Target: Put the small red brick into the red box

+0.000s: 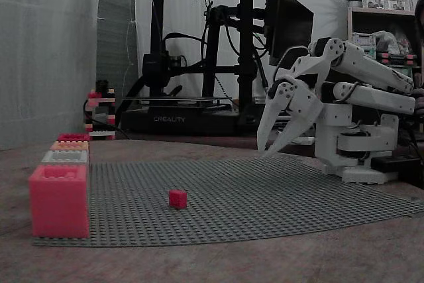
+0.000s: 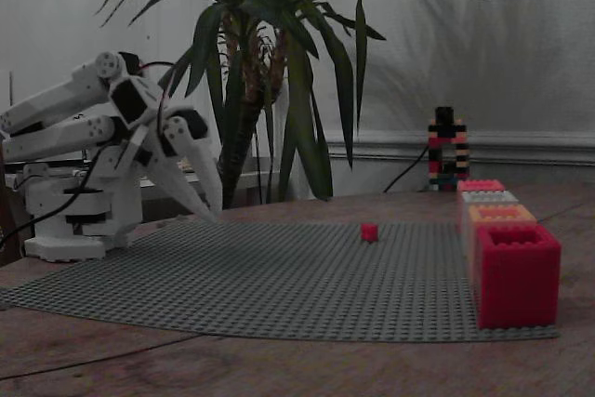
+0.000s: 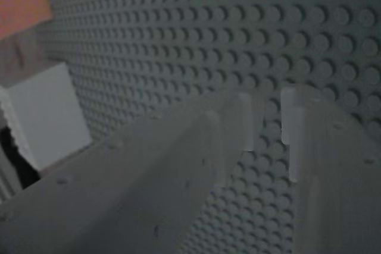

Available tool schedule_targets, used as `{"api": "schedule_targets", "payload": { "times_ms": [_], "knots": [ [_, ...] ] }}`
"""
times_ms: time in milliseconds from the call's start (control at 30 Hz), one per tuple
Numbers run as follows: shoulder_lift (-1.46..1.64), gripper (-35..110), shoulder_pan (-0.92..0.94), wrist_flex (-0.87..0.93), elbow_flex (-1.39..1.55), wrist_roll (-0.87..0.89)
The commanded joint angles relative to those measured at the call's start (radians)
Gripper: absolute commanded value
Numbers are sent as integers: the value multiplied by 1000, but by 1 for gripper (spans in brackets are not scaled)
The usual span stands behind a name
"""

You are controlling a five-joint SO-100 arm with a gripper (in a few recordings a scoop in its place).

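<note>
Progress: nothing done yet | gripper (image 1: 270,150) slightly parted, empty, hanging over the baseplate (image 1: 278,197) edge | brick (image 1: 177,198) mid-plate, well apart | red box (image 2: 517,273) still awaits it.

dim, grainy fixed views; wrist view blurred, jaws unfocused.
</note>
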Motion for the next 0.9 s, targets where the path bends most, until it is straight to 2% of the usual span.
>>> {"api": "schedule_targets", "payload": {
  "times_ms": [0,100,267,433,533,600,867],
  "knots": [
    [9,0,-14,17,-6,8],
    [-15,0,-15,-20,-52,-35],
    [-144,0,-61,-37,-242,8],
    [-383,0,-120,3,-541,-121],
    [-514,7,-178,-6,-672,-186],
    [-641,14,-201,-8,-775,-199],
    [-1247,18,-324,31,-1197,-242]
  ]
}}
